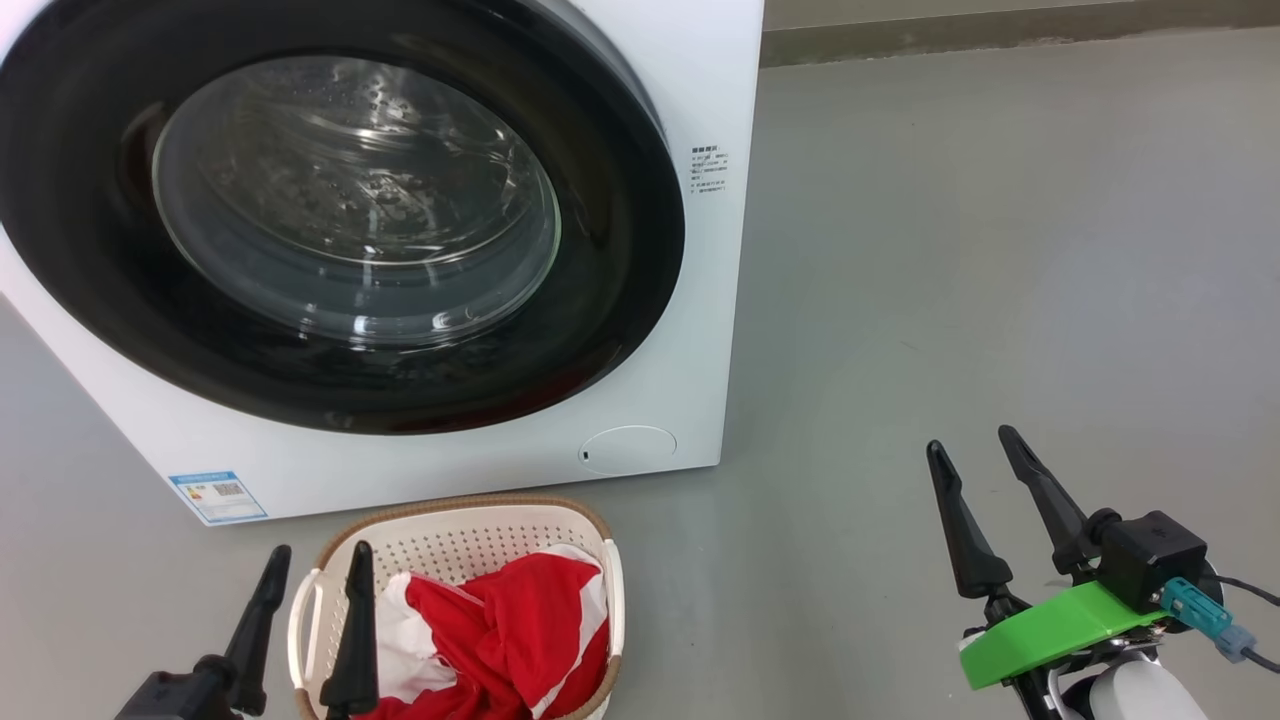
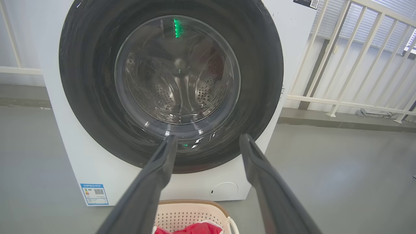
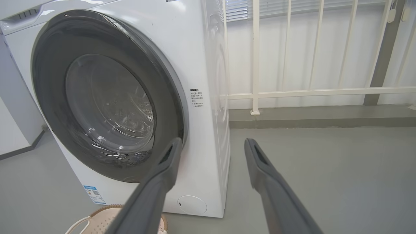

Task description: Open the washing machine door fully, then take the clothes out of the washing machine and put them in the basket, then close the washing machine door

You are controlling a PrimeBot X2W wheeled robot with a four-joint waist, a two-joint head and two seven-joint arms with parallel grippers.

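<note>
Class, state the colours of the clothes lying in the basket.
The clothes are bright red with white panels; the head view shows them best, in the basket.

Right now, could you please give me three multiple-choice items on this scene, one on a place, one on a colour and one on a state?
1. Where does the basket stand relative to the washing machine?
A. on the floor in front of it
B. on top of it
C. behind it

2. What colour are the clothes in the basket?
A. blue and grey
B. red and white
C. green

3. How is the washing machine door?
A. wide open
B. shut
C. taken off

Answers:
1 A: the head view shows it on the floor below the door.
2 B: the fabric is red with white panels.
3 B: its black rim lies flat against the machine's front.
</note>
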